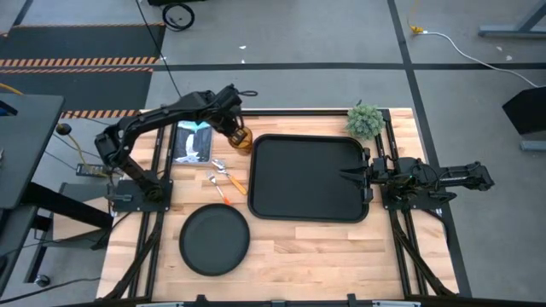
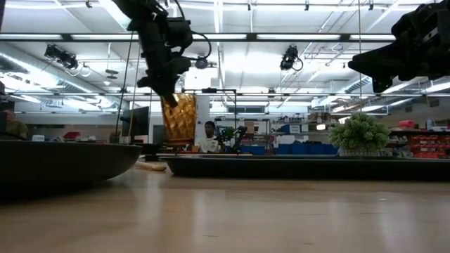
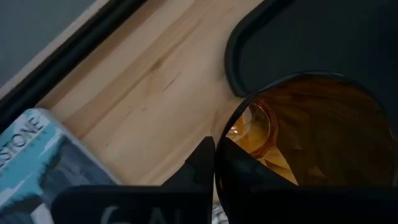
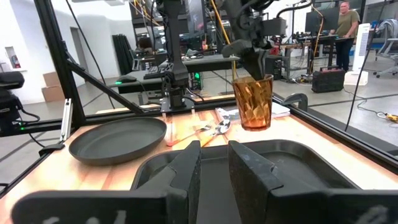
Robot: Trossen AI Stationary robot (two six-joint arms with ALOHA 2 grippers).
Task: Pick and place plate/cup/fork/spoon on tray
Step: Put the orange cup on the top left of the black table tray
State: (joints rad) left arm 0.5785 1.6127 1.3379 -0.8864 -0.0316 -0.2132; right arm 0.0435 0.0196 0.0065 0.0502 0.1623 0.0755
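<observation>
My left gripper (image 1: pixel 232 128) is shut on the amber cup (image 1: pixel 242 138), just off the tray's far left corner. The cup also shows in the right wrist view (image 4: pixel 253 102). The black tray (image 1: pixel 309 177) lies in the middle of the table. The round black plate (image 1: pixel 214 240) lies flat at the near left. The spoon (image 1: pixel 229 173) and the fork (image 1: pixel 218 188) lie side by side on the wood left of the tray. My right gripper (image 1: pixel 348 175) hovers over the tray's right part, its fingers a little apart and empty. My left gripper holds the cup by its rim (image 3: pixel 217 134), on the side away from the tray. One finger is inside the cup and one outside. The fingers come from above, pointing down. The cup hangs upright below them (image 2: pixel 178 119), its base clear of the table.
A small green plant (image 1: pixel 365 119) stands at the tray's far right corner. A blue-covered book (image 1: pixel 192 141) lies at the far left, beside the cup. Bare wood lies along the near edge, right of the plate. People stand in the room behind.
</observation>
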